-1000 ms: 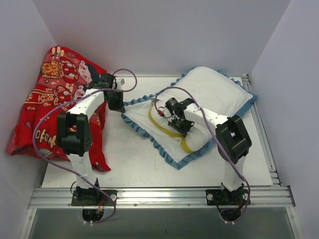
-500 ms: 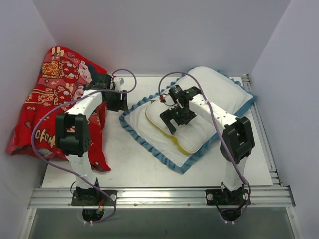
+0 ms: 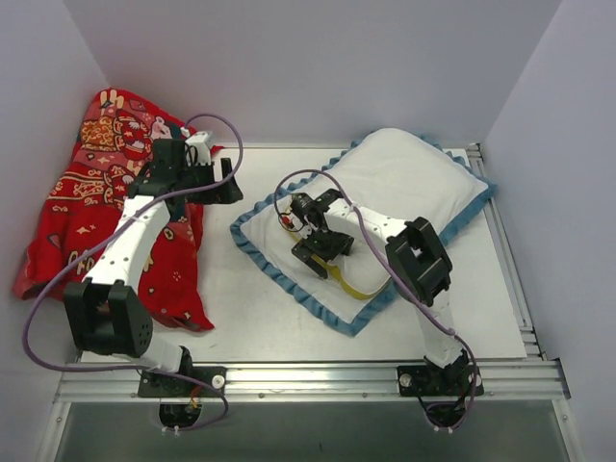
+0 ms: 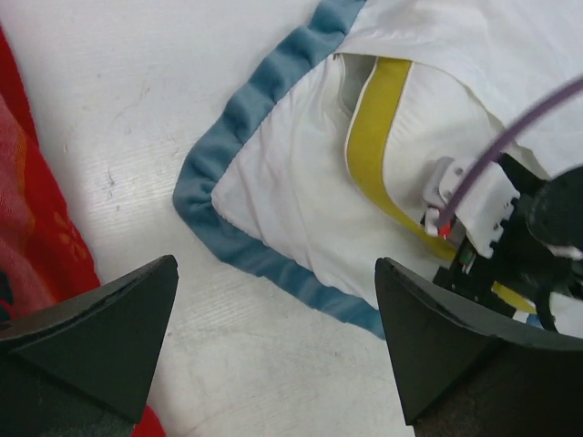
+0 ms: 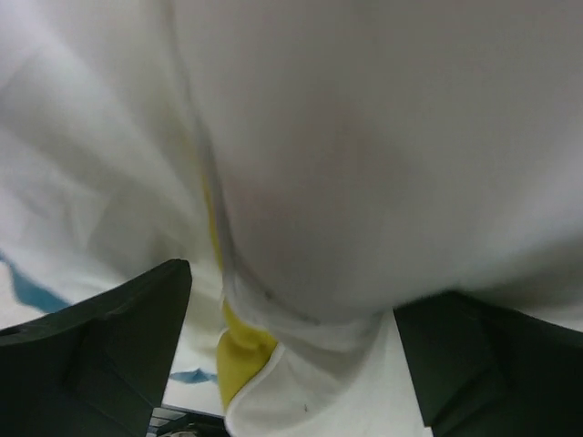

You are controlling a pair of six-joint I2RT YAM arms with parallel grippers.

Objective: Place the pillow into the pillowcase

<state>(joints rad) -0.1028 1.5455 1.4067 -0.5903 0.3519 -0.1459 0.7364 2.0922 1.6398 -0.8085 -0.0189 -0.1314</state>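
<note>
The pillowcase (image 3: 404, 178) lies on the table as white cloth with a blue ruffled trim (image 4: 239, 155), bulging at the back right. The pillow is only partly inside the case. A yellow band (image 3: 351, 281) shows at the case's front mouth, and the left wrist view shows the yellow band (image 4: 372, 137) too. My right gripper (image 3: 322, 248) sits at that mouth, open. Its wrist view shows my right gripper (image 5: 290, 305) spread around bulging white cloth and the yellow band (image 5: 239, 357). My left gripper (image 3: 229, 183) hovers open beside the case's left corner, and its wrist view shows my left gripper (image 4: 276, 273) holding nothing.
A red cartoon-print cloth (image 3: 106, 192) is heaped at the left, under the left arm. White walls close in the back and both sides. A metal rail (image 3: 308, 377) runs along the near edge, with bare tabletop (image 3: 250, 318) in front of the case.
Both grippers opened. The left one let go of the case's left corner and rose. The right one slid left and forward to the case's mouth, and the case settled flat.
</note>
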